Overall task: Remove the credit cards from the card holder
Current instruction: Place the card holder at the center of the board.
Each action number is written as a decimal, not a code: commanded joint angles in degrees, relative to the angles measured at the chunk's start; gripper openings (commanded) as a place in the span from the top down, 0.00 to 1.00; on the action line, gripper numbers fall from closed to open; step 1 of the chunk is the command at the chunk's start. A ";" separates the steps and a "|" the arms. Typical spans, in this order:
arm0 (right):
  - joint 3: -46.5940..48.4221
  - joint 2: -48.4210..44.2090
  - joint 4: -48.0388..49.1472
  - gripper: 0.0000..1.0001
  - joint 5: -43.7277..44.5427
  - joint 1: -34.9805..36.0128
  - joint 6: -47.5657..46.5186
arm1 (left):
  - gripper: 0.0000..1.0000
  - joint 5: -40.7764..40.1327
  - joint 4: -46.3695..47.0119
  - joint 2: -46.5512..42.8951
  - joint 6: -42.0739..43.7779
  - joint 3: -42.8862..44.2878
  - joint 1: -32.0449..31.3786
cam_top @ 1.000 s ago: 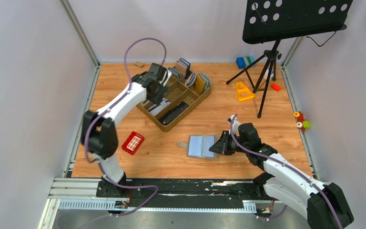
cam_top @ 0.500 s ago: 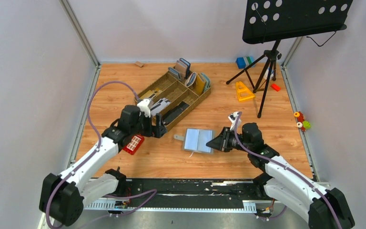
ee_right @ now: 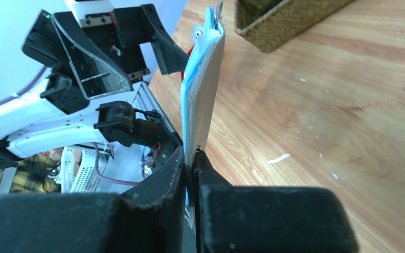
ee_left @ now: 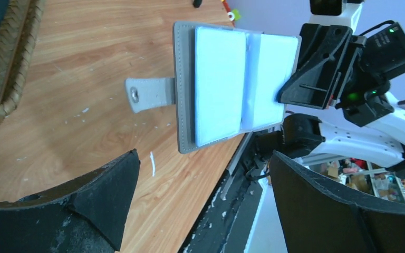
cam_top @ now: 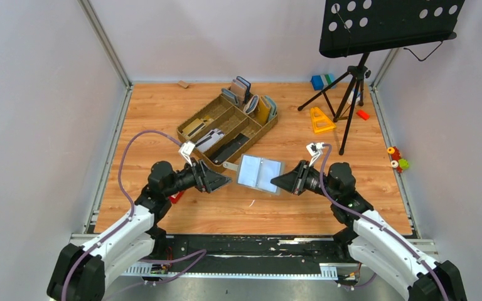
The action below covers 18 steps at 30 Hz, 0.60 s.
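Right gripper (cam_top: 277, 180) tight on the edge of the open card holder (cam_top: 260, 174); left gripper (cam_top: 223, 182) — jaws wide — just beside it

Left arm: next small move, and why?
Probably ease the left gripper forward toward the card holder and line its open jaws up on the edge of a card. The right gripper is shut on one edge of the holder and holds it open off the table. The holder's light blue inside faces are turned toward the left gripper, which hangs just short of it, not touching.
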 commanded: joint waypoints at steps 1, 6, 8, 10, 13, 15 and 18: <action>-0.16 -0.85 9.15 1.00 -2.48 -0.53 3.03 | 0.00 1.46 9.37 -3.94 -4.37 -1.08 0.19; -0.79 -0.84 13.15 1.00 -4.02 -0.59 4.19 | 0.00 3.21 10.32 -2.67 -5.54 -2.20 0.19; -0.87 -0.76 13.90 1.00 -4.18 -0.59 4.37 | 0.00 3.26 10.57 -1.69 -5.20 -2.85 0.19; -0.89 -0.54 13.96 1.00 -4.21 -0.59 4.37 | 0.00 3.43 12.56 -0.93 -5.89 -3.76 0.19; -1.18 -0.11 14.28 1.00 -4.67 -0.61 4.80 | 0.00 4.26 21.11 0.35 -10.02 -5.99 0.15; -1.64 0.23 15.81 1.00 -5.39 -0.61 5.71 | 0.00 4.59 26.12 1.76 -12.53 -6.99 -0.09; -1.97 1.00 17.55 1.00 -6.28 -0.65 6.58 | 0.00 4.69 31.59 4.56 -14.83 -6.87 -1.50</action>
